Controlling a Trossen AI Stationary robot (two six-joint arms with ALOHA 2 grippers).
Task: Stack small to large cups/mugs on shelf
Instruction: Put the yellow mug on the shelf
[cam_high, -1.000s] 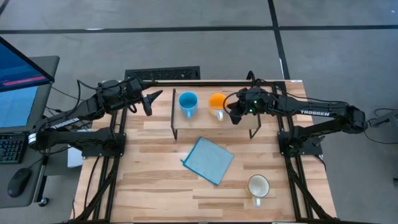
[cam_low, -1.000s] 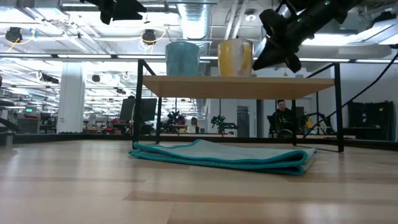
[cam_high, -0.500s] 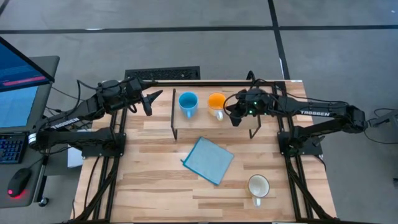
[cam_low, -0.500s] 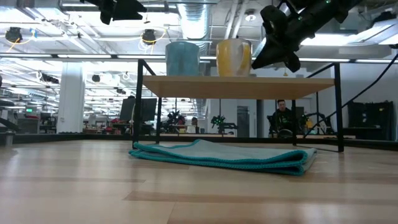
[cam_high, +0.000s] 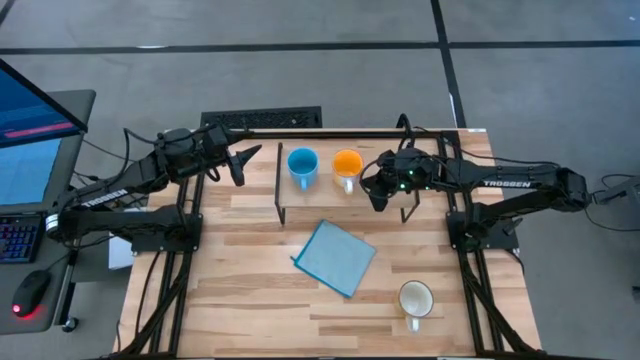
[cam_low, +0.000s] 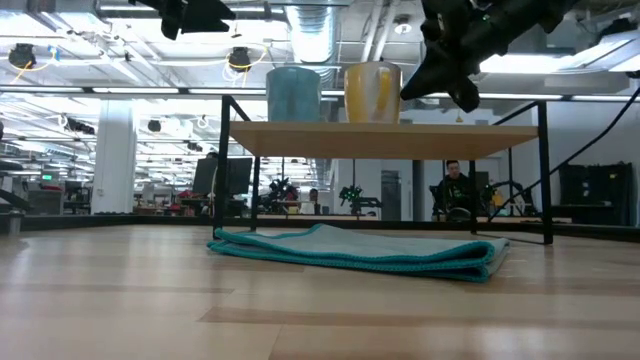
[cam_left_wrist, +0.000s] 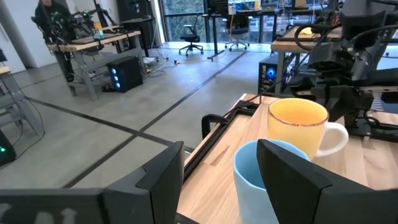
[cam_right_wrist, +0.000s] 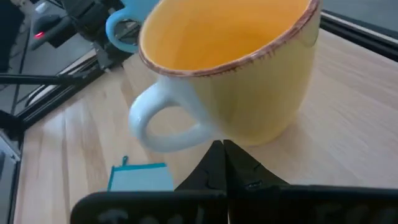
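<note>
Orange mug at risk of being nudged along the shelf

With its fingers pressed together on nothing, the right tool (cam_high: 377, 192) sits just beside the orange mug (cam_high: 348, 163) on the shelf (cam_high: 385, 210); any sideways sweep could knock it into the blue mug (cam_high: 302, 164). The white mug (cam_high: 416, 298) is left on the desk (cam_high: 240, 290), well apart. The left tool (cam_high: 240, 160) is held released beyond the shelf's end.

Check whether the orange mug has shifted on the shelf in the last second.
Yes. The orange mug slid slightly along the shelf toward the blue mug.
</note>
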